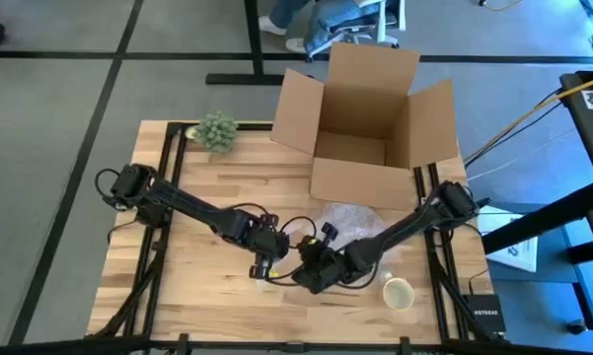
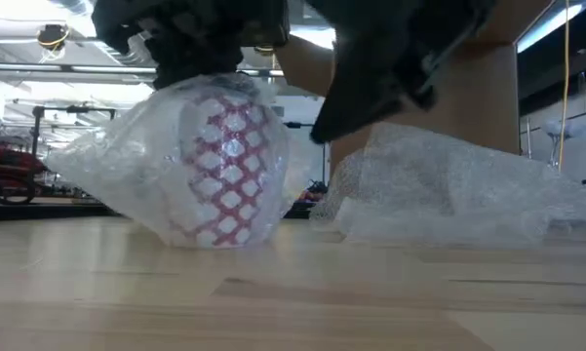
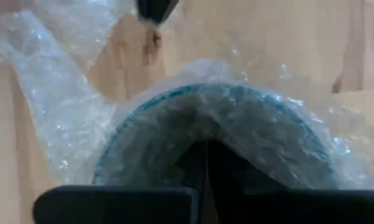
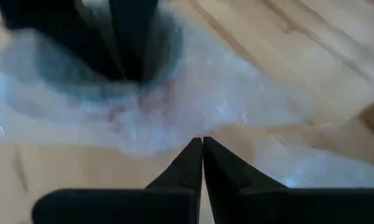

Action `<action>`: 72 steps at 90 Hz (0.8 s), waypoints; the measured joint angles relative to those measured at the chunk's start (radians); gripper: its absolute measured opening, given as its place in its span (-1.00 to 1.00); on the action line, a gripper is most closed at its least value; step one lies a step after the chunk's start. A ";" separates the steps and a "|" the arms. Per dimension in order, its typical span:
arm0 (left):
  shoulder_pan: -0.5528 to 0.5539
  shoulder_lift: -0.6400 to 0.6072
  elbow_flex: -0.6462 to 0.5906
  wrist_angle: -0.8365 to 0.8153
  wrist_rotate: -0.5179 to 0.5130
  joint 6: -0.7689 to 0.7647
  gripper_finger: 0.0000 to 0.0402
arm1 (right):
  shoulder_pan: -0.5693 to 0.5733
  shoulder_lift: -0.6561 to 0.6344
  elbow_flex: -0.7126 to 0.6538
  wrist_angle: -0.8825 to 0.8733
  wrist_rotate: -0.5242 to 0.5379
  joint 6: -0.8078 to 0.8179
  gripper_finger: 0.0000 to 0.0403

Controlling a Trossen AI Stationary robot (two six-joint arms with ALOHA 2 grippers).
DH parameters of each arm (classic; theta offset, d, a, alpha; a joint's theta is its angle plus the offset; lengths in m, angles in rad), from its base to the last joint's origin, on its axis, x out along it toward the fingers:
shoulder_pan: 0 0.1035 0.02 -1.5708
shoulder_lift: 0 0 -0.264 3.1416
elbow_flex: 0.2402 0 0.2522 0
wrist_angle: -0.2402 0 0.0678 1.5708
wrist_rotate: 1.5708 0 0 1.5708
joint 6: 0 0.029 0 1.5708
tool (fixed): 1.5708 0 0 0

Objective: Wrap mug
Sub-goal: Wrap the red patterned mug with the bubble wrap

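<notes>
Mug (image 2: pixel 229 171), red-and-white patterned, stands upright on the table (image 1: pixel 207 187) near its front middle, draped in bubble wrap (image 2: pixel 127 166). My left gripper (image 3: pixel 205 155) is pressed down into the mug's mouth, fingers together, pinning wrap inside, probably so the sheet holds. My right gripper (image 4: pixel 202 149), fingers closed and apparently holding nothing, is just beside it over loose wrap.

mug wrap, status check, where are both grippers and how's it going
Left gripper shut on the bubble wrap over the mug. Right gripper shut beside it. Mug upright on the table, partly wrapped. Second mug and cardboard box stand clear.
</notes>
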 joint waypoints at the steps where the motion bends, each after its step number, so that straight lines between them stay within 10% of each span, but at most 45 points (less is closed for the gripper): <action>1: 0.000 0.002 0.000 0.000 0.002 0.000 -0.99 | -0.002 0.000 0.000 0.007 0.001 -0.003 -1.00; 40: -0.027 0.024 0.003 0.035 0.020 0.019 -0.99 | -0.054 0.005 -0.034 0.044 0.055 -0.050 -1.00; 72: -0.034 0.024 0.002 0.034 0.027 0.038 -0.99 | -0.057 0.006 -0.086 0.468 -0.116 -0.445 -1.00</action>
